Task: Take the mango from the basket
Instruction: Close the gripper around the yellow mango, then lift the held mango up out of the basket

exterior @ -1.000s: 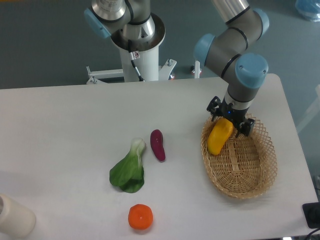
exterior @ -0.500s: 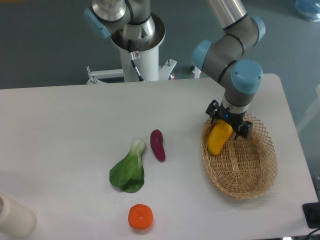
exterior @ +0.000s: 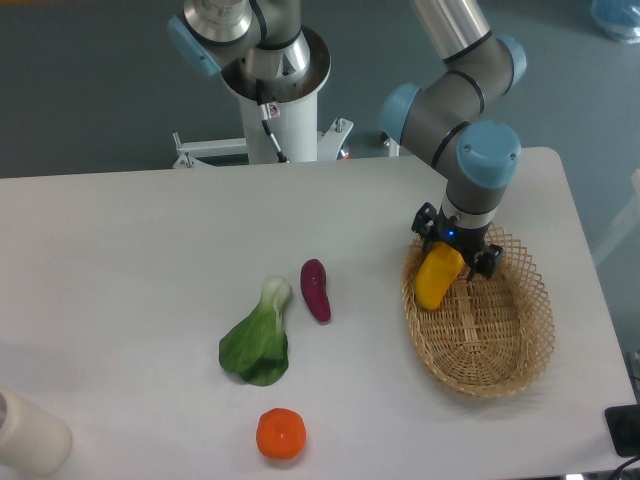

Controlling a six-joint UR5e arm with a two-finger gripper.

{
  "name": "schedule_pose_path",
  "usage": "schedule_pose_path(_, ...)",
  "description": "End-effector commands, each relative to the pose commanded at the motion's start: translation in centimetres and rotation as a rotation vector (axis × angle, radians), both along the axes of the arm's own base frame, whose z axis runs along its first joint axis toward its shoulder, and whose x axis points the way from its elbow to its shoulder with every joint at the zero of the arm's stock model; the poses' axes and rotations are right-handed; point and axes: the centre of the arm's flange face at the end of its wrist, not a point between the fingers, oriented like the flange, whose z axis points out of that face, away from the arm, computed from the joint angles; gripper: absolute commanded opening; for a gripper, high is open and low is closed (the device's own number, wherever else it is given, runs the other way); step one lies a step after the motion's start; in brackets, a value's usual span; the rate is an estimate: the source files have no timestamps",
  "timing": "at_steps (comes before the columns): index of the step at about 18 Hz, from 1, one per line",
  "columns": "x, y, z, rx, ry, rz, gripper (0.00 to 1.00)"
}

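Between hand (exterior: 456, 247) fingers, mango (exterior: 437, 279)

I am working in a robot lab. My arm (exterior: 455, 90) stands on a white post (exterior: 283, 110) behind a plain white counter (exterior: 120, 260), with grey floor (exterior: 90, 90) beyond.

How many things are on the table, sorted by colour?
Yellow: 1, oval mango
Purple: 1, small eggplant
Green: 1, leafy bok choy
Orange: 1, round fruit
Tan: 1, woven wicker basket
White: 1, cylinder
Total: 6
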Motion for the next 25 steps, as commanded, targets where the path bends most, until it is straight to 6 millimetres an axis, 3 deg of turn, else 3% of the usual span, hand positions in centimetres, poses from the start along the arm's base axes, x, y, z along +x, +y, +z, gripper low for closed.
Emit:
schedule_pose_path(8, -0.1, 0.1, 0.3, 0.003, 0.007, -0.003, 0.59)
schedule_pose_path(14, -1.3, 0.3, 1.8, 0.016, 0.038, -0.002, 0.59)
schedule_pose_path(17, -2.3, 0.5, 4.1, 0.052, 0.071, 0.024, 0.59)
schedule_pose_path(21, -2.6, 1.3, 7.6, 0.222, 0.053, 0.117, 0.6)
schedule_pose_path(23, -2.3, 1.9, 8.6, 0.282, 0.037, 0.169, 0.6)
schedule_pose_path(25, -1.8, 2.4, 10.8, 0.324, 0.053, 0.169, 0.6)
